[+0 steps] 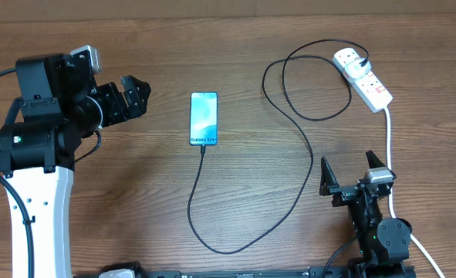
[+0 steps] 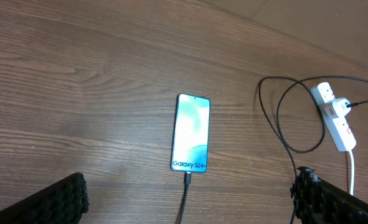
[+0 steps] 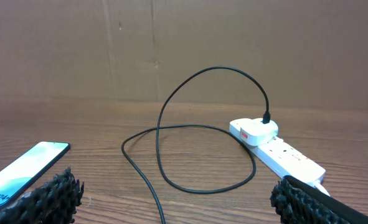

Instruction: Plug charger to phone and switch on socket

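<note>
Cable (image 1: 190,207) sits in the phone (image 1: 204,118), so my left gripper (image 1: 139,96) and right gripper (image 1: 348,161) hang spread and empty each side of it, with the socket (image 1: 364,77) switch likely next.

1. The bench (image 1: 251,31) is brown wood with a fine grain running left to right.
2. The phone (image 1: 204,118) lies flat near the middle, screen up and lit blue-teal, with "Galaxy S24+" at its near end.
3. The charger (image 1: 190,202), a thin black cable, enters the phone's near edge. It sweeps toward the front in a wide bend, then crosses itself in loops beside the socket (image 1: 364,79).
4. The socket lies slantwise at the far right, with a white plug (image 1: 352,60) seated in its far end.
5. A thick white cord (image 1: 387,143) leaves its near end and runs frontward.
</note>
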Controlling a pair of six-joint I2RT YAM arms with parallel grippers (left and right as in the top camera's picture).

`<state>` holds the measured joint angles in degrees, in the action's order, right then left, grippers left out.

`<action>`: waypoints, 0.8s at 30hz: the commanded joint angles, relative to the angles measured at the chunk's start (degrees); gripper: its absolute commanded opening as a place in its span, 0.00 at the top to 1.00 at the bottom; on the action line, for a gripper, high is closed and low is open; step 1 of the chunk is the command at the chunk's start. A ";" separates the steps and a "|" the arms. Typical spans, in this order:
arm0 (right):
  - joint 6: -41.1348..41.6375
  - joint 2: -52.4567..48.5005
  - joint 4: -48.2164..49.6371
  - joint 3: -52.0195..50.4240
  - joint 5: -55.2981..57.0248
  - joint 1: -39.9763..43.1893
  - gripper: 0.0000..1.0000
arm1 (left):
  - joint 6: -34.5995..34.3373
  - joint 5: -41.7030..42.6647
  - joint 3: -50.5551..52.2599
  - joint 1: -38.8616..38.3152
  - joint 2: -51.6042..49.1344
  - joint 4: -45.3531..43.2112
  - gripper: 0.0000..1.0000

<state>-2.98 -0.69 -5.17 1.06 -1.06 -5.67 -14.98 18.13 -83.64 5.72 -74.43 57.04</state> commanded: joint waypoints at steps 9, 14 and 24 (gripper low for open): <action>-0.07 0.52 0.31 -0.57 0.13 0.22 0.00 | 0.66 -0.94 0.24 -0.09 -0.35 1.88 0.00; -0.07 0.52 0.31 -0.57 0.13 0.22 0.00 | 0.66 -3.06 0.24 -0.07 0.55 10.60 0.00; -0.09 0.52 0.31 -0.57 0.13 0.22 0.00 | 0.66 -3.28 3.93 -0.07 4.79 11.76 0.00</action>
<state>-2.98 -0.69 -5.17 1.06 -1.06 -5.65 -14.98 15.59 -81.71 5.72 -72.36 68.95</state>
